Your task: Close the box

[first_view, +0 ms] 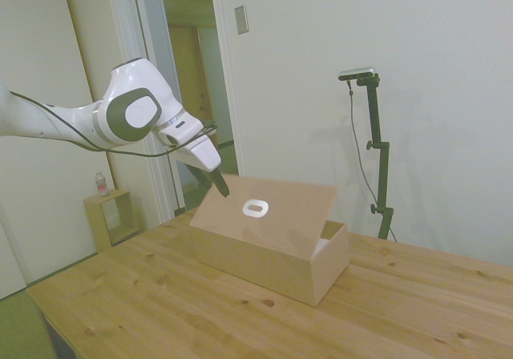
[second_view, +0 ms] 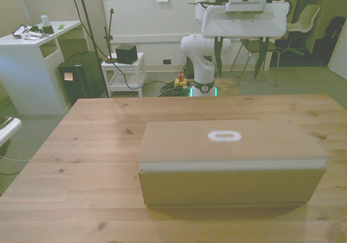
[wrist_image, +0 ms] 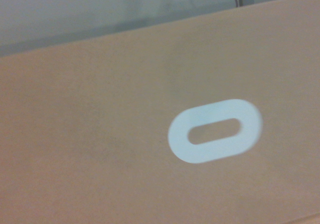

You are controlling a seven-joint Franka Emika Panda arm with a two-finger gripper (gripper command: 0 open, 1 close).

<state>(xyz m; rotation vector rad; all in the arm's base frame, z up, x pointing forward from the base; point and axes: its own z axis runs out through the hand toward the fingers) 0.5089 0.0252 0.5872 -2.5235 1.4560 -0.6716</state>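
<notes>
Box (first_view: 276, 259) sat on desk (first_view: 160, 295), lid (first_view: 276, 211) tilted up over it, partly raised. Gripper (first_view: 220, 187) hung just beside lid's upper edge, toward side view's left.

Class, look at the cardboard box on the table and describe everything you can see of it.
The box is long, rectangular, light tan like cardboard, white inside, resting on the wooden table. Its hinged flat lid is partly raised and tilted, leaving a gap at one end. The lid bears a printed white oval ring. The gripper hangs near the lid's raised edge; contact cannot be told.
</notes>
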